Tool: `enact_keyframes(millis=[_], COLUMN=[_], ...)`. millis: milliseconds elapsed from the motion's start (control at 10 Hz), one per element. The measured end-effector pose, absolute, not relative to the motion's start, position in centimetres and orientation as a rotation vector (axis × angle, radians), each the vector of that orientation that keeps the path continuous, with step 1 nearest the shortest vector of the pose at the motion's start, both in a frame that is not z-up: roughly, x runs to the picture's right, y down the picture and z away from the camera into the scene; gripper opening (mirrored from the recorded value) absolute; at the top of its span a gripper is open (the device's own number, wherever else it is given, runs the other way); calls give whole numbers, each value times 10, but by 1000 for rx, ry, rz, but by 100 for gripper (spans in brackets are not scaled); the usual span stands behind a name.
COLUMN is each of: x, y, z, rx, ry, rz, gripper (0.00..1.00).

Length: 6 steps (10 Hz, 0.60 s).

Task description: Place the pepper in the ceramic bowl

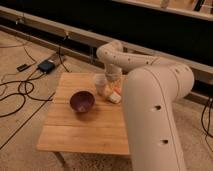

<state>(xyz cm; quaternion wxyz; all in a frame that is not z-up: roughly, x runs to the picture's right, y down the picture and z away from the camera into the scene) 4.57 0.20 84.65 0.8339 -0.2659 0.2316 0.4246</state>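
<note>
Camera view is filled at right by the robot's white arm (155, 110), which hides the right side of the wooden table (85, 132) and is cut off by the bottom edge. The ceramic bowl (82, 101) stands upright left of the table's centre, with a pale cup (100, 83) near it at 2 o'clock. The gripper (114, 84) hangs low at 3 o'clock of the cup, just beside it; whether it is spread or pressed together cannot be told. A small white block (116, 98) lies at its 6 o'clock. The pepper (113, 93) shows only as an orange sliver between gripper and block, outside the bowl, at the bowl's 3 o'clock; whether it is gripped is unclear.
</note>
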Motion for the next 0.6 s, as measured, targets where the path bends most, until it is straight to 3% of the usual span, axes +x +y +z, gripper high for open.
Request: enact_keyframes(millis=[300, 600], x=[4, -42], y=[13, 31], z=[811, 803], rx=[-564, -600], ry=[482, 434], rz=[886, 863], gripper=[0, 0])
